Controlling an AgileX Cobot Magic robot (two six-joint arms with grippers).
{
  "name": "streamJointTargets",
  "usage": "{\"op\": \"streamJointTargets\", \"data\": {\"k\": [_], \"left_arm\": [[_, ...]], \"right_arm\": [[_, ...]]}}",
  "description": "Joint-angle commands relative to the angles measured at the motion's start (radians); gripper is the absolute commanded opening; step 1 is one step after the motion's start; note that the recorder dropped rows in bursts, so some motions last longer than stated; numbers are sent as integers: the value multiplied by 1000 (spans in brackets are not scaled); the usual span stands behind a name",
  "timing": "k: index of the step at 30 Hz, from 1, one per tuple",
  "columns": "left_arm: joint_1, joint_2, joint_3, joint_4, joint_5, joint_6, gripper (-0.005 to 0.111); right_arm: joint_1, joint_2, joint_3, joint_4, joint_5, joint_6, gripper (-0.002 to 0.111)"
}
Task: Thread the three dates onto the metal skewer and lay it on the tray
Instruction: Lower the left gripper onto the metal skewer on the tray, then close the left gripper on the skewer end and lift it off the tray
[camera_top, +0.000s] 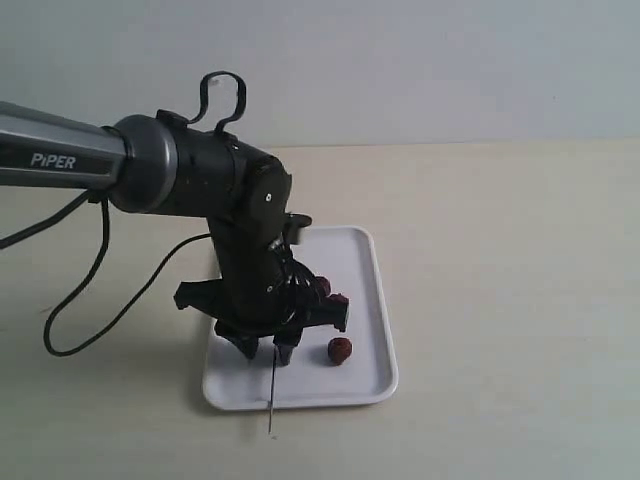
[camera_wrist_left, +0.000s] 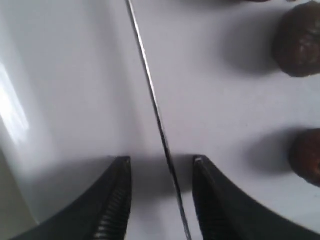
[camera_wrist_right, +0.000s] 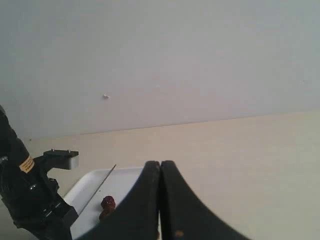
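Observation:
The white tray (camera_top: 375, 300) lies on the table. The metal skewer (camera_wrist_left: 152, 100) runs along the tray's left part, and its tip (camera_top: 270, 405) sticks out over the front rim. My left gripper (camera_wrist_left: 162, 165) points down at the tray and is open, with one finger on each side of the skewer; neither touches it. One date (camera_top: 340, 349) sits loose near the front. Two more dates (camera_top: 330, 292) lie close together behind the gripper, partly hidden. The left wrist view shows two dates (camera_wrist_left: 300, 40) (camera_wrist_left: 306, 155) off the skewer. My right gripper (camera_wrist_right: 160, 165) is shut and empty, away from the tray (camera_wrist_right: 125, 175).
The left arm's black body hangs over the tray's left half, and its cable loops down to the left of the tray. Bare beige table (camera_top: 520, 300) stretches to the right of the tray. A pale wall stands behind the table.

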Motion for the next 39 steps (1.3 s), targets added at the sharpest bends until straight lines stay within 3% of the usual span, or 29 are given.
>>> {"op": "streamJointTargets", "data": {"k": [1,3,5,9,19,26,39], "left_arm": [[-4,8,-6,10,-24,-8,41],[-4,8,-6,10,-18,-31,40],[-4,8,-6,10,-13,-33,31],[-4,8,-6,10,2,-9,0],[3,-111,-6,24,55,37,0],[3,-275,11,130,234,62,0],[3,-603,341,199,243,195,0]], "right_arm": [[-5,-4,5,-4,-8,-2,0],[-5,-4,5,-4,-8,-2,0],[-5,-4,5,-4,-8,-2,0],[-5,-4,5,-4,-8,-2,0],[-5,-4,5,-4,-8,0,0],[-5,-4,5,-4,-8,0,0],[-5,-4,5,-4,-15,-2,0]]}}
